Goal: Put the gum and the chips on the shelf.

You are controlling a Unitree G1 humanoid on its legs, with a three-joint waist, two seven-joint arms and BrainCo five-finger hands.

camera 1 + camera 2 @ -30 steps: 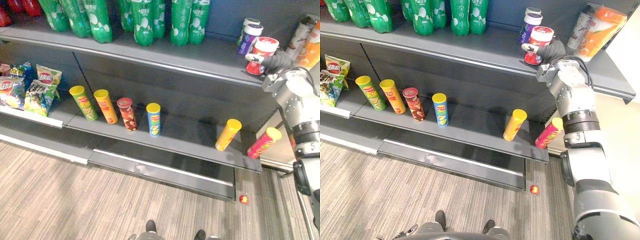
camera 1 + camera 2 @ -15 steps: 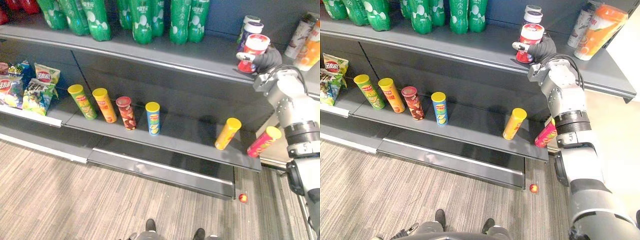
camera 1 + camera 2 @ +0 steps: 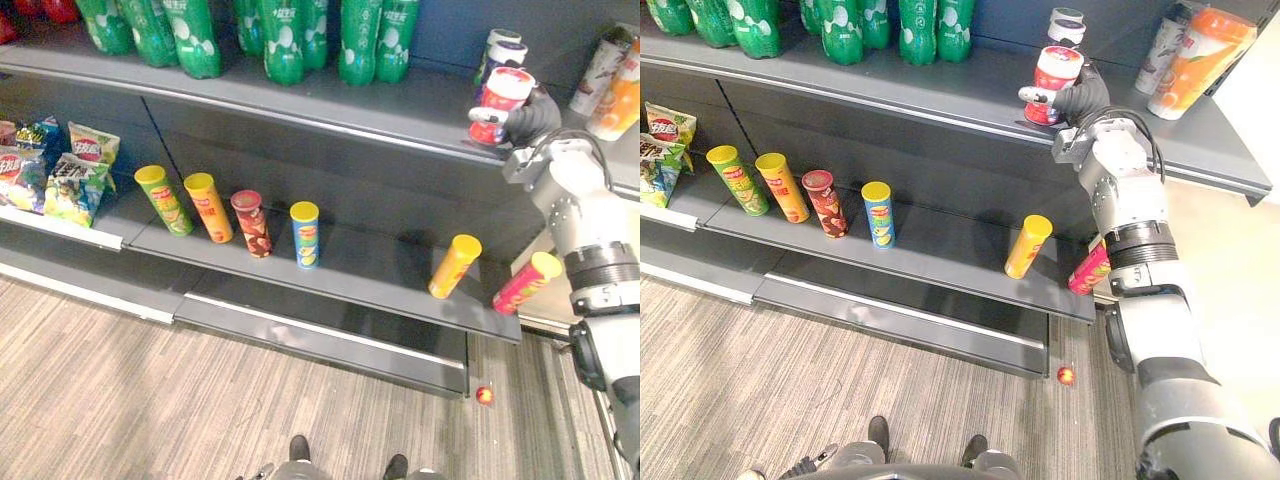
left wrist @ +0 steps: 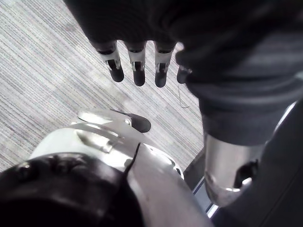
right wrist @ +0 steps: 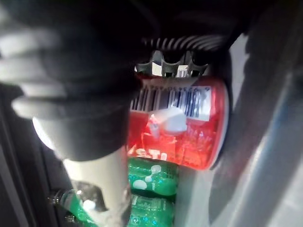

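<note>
Now right hand point(image 3: 1085, 98) with red gum canister point(image 3: 1050, 85) sits further left along upper shelf point(image 3: 940, 90) than second ago, nearer purple canister point(image 3: 1066, 28). Fingers opening round gum. Dark grey store shelving, green bottles point(image 3: 915, 30) at back; grey plank floor point(image 3: 790, 380). Gum lid up, long axis near vertical, slight tilt; shelf contact unclear. Chip cans point(image 3: 878, 213) in row, lower shelf. Left hand point(image 4: 137, 66) over floor, fingers straight, empty.

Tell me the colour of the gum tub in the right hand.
The gum tub is red with a white lid; the right eye view shows it best.
</note>
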